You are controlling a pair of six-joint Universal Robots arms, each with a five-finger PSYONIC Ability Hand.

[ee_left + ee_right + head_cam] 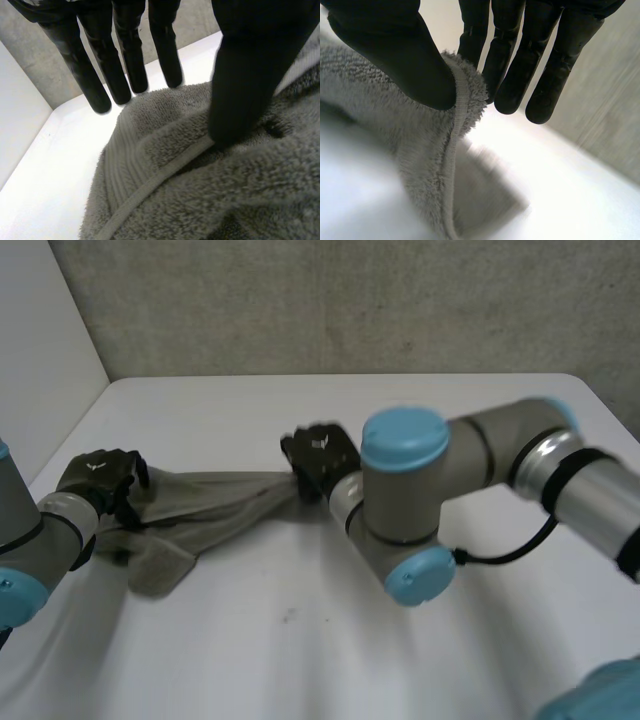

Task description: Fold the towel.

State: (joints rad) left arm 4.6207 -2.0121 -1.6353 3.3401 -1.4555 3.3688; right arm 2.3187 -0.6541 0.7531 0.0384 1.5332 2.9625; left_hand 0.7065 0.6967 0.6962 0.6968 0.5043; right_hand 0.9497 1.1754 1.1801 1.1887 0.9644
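Observation:
A grey towel (pixel 210 505) hangs bunched and stretched between my two hands, with one end sagging onto the white table (pixel 330 660) below my left hand (pixel 100 480). In the left wrist view the thumb (pixel 250 75) digs into the towel (pixel 200 190) at its hem, and the straight fingers (pixel 125 65) stand just behind the towel's edge. My right hand (pixel 320 458) holds the other end. There the thumb (pixel 395 50) presses a raised corner of the towel (pixel 385 110) against the fingers (pixel 520 60).
A grey wall (pixel 350 300) runs along the table's far edge and a white panel (pixel 40 350) stands at the left. My right arm (pixel 480 470) reaches across the table's right half.

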